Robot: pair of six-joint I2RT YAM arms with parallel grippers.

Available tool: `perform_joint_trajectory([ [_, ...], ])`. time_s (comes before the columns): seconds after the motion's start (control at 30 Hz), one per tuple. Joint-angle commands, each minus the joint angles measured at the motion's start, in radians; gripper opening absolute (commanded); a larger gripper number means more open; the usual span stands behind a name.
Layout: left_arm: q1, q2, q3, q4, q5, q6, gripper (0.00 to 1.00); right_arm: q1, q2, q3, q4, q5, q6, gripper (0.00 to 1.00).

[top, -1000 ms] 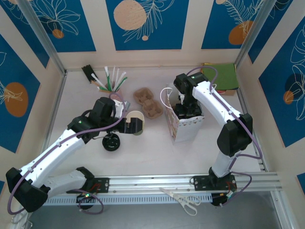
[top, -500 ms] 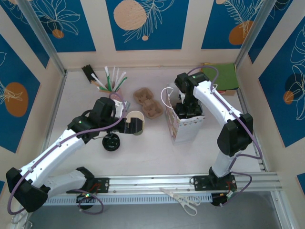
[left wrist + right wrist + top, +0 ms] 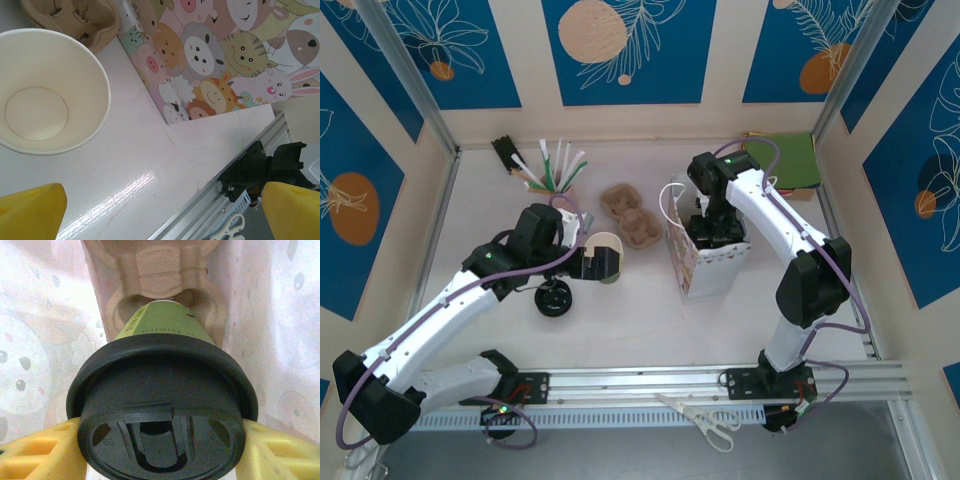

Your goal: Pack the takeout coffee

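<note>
The table is lying open along its near edge, left of the white bag. Inside the bag's tight walls, the right gripper is clasping the takeout coffee by its lid rim, the cup apparently sitting in a pulp carrier. The left gripper is hovering, spread wide, beside a lidless cup.

Left gripper hangs wide open, arm extended; right gripper points down, clamping the takeout coffee.

The right tool grips the takeout coffee at its black lid. The green cup's base sits in a cardboard carrier, inside the white bag.
</note>
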Motion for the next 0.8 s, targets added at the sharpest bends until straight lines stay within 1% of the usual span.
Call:
perform_joint_trajectory([
  [0.0, 0.011, 0.007, 0.019, 0.010, 0.023, 0.001, 1.00, -0.005, 0.000, 0.008, -0.016, -0.025, -0.007, 0.65],
  [0.77, 0.010, 0.012, 0.020, 0.010, 0.023, 0.008, 1.00, -0.005, 0.007, 0.007, -0.014, -0.025, -0.004, 0.65],
])
